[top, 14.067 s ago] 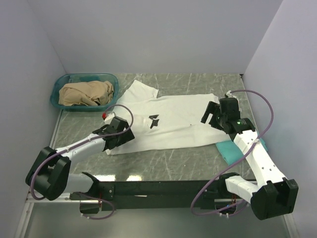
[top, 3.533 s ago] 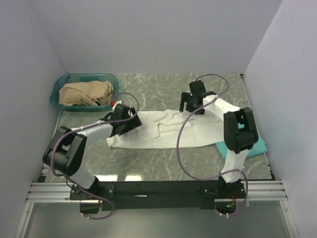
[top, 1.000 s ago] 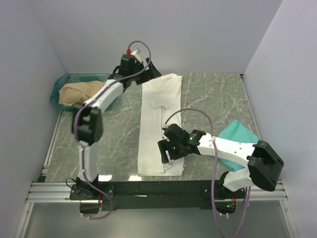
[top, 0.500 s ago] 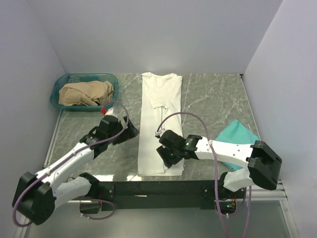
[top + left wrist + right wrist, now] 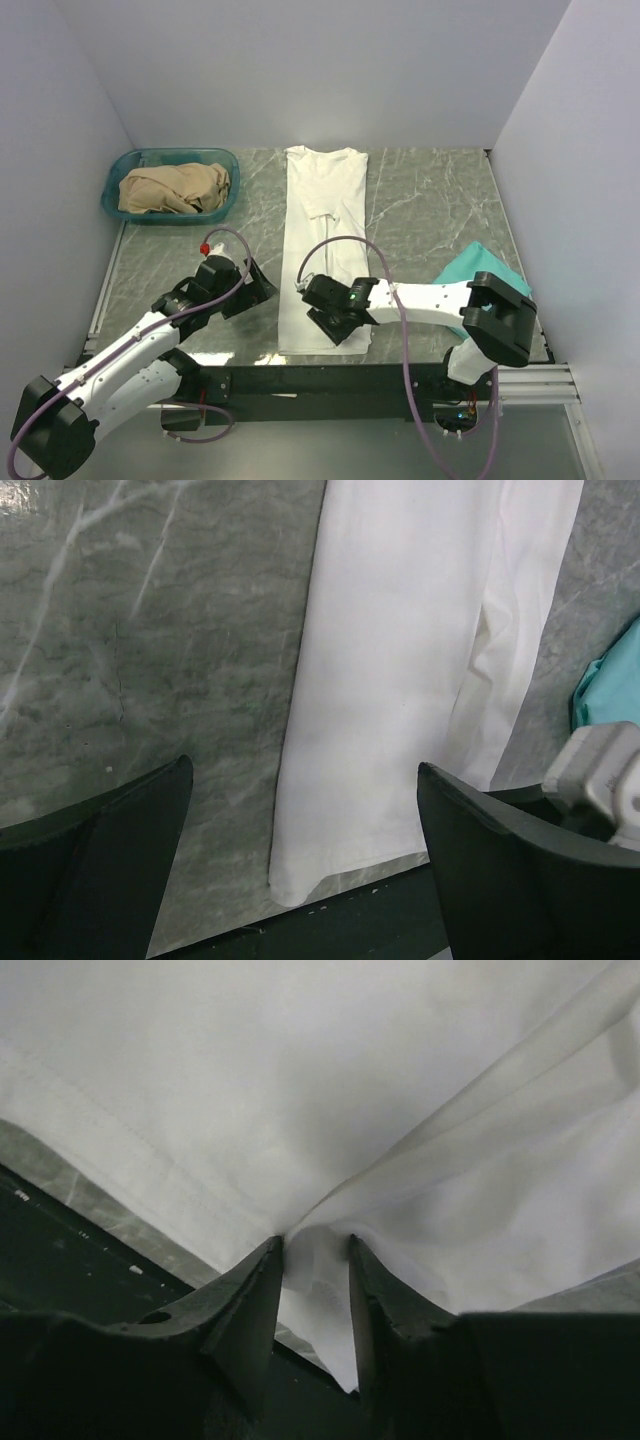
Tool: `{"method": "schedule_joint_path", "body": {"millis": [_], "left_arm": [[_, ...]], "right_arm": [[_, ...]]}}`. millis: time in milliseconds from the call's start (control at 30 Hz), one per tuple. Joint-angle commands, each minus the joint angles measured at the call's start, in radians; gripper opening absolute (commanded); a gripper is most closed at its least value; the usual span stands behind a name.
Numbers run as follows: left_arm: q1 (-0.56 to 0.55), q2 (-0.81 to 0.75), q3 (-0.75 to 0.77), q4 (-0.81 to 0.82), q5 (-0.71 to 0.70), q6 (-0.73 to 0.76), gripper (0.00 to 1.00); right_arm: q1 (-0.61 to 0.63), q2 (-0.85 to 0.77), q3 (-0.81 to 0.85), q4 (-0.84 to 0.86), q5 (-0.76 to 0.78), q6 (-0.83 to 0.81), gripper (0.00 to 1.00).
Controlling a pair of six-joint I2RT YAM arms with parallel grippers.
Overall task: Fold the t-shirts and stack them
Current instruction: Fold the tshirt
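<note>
The white t-shirt [image 5: 325, 225] lies as a long narrow strip running from the back of the table to its near edge. My right gripper [image 5: 332, 317] is at the strip's near hem; in the right wrist view its fingers [image 5: 255, 1280] pinch a bunched fold of white cloth [image 5: 300, 1080] at the right gripper [image 5: 315, 1245]. My left gripper [image 5: 255, 287] hangs wide open just left of the strip's near end, holding nothing; the left wrist view shows the hem corner [image 5: 300, 880] below the left gripper [image 5: 305, 767]. The teal-green t-shirt [image 5: 488, 268] lies at the right, partly under my right arm.
A teal plastic basket [image 5: 115, 182] holding beige cloth [image 5: 175, 187] stands at the back left. The black rail [image 5: 300, 380] runs along the table's near edge right below the hem. White walls close in the left, back and right sides.
My left arm has swung back from the shirt's far end to beside its near end. The right gripper has shifted left along the hem and its jaws have narrowed onto the cloth.
</note>
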Motion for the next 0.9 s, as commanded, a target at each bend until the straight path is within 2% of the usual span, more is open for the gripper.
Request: {"method": "schedule_joint_path", "body": {"millis": [0, 167, 267, 400, 433, 500, 633, 800, 833, 867], "left_arm": [[-0.006, -0.005, -0.004, -0.012, 0.002, -0.020, 0.99], [-0.007, 0.002, -0.007, -0.003, 0.002, -0.025, 0.99], [-0.009, 0.008, -0.001, -0.009, 0.011, -0.022, 1.00], [-0.012, 0.007, 0.005, -0.026, 0.017, -0.023, 0.99], [-0.012, 0.005, 0.005, -0.028, 0.019, -0.022, 0.99], [-0.013, 0.004, 0.005, -0.032, 0.029, -0.020, 0.99], [-0.015, 0.010, 0.002, -0.038, 0.040, -0.023, 0.99], [-0.018, 0.010, 0.001, -0.041, 0.049, -0.028, 0.99], [-0.019, 0.010, 0.001, -0.044, 0.051, -0.029, 0.99], [-0.019, 0.008, 0.001, -0.044, 0.051, -0.029, 0.99]], "right_arm": [[0.008, 0.027, 0.046, -0.008, 0.049, 0.000, 0.39], [0.008, 0.002, 0.049, -0.026, 0.031, 0.034, 0.18], [0.008, -0.030, 0.057, -0.061, -0.022, 0.072, 0.13], [0.009, -0.067, 0.069, -0.094, -0.060, 0.117, 0.13], [0.008, -0.067, 0.071, -0.095, -0.121, 0.124, 0.13], [0.008, -0.076, 0.069, -0.085, -0.149, 0.132, 0.11], [0.008, -0.090, 0.080, -0.097, -0.140, 0.143, 0.11], [0.008, -0.082, 0.076, -0.066, -0.169, 0.172, 0.17], [0.009, -0.078, 0.069, -0.051, -0.171, 0.195, 0.20], [0.008, -0.074, 0.062, -0.019, -0.171, 0.207, 0.30]]}}
